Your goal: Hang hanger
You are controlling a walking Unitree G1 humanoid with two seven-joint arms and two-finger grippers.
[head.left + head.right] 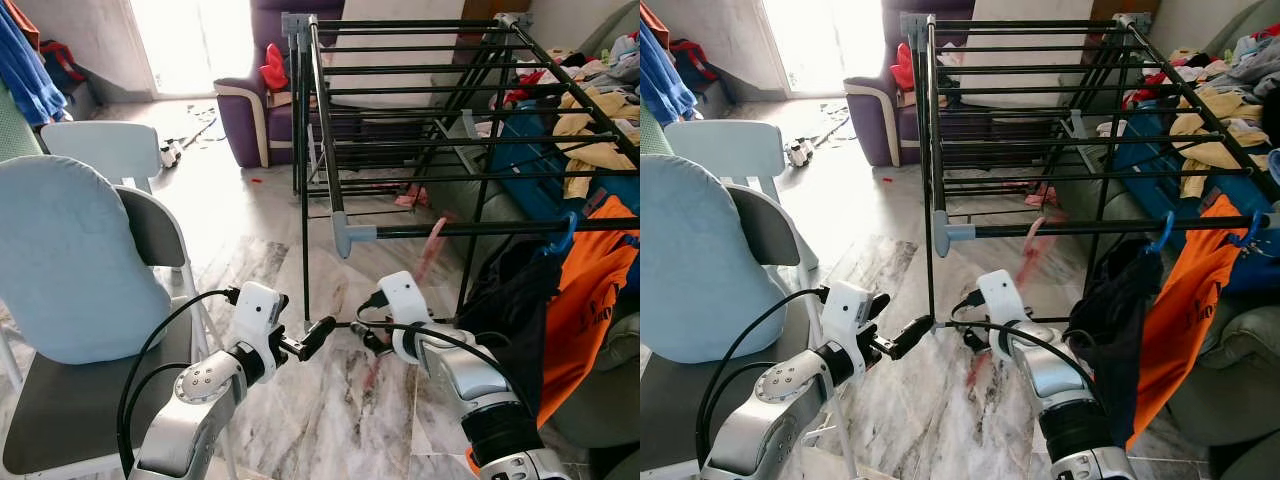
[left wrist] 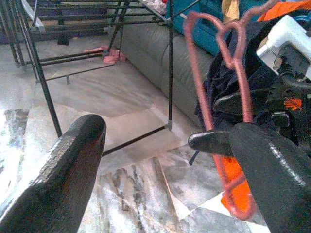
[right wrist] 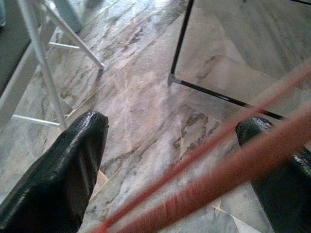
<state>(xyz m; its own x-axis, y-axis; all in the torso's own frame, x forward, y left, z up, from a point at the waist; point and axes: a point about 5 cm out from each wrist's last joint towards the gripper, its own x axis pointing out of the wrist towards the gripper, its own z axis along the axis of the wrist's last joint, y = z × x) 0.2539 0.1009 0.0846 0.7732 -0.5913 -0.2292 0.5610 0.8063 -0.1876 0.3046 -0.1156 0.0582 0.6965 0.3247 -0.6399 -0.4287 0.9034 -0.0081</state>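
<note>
Both silver arms reach out low over the marble floor (image 1: 300, 420), just in front of the black drying rack (image 1: 400, 110). Left pincer (image 1: 312, 338) is spread wide with nothing between its fingers, pointing toward the right one. Right pincer (image 1: 368, 338) has the pink hanger (image 2: 233, 97) passing between its fingers; the fingers look spread in the wrist view, and I cannot tell if they truly grip it. That hanger rises blurred toward the rack's front rail (image 1: 480, 229), its hook below the bar, not on it. An orange shirt (image 1: 590, 290) and a dark garment (image 1: 515, 300) hang at the right. A pale blue chair (image 1: 70, 260) stands at the left.
</note>
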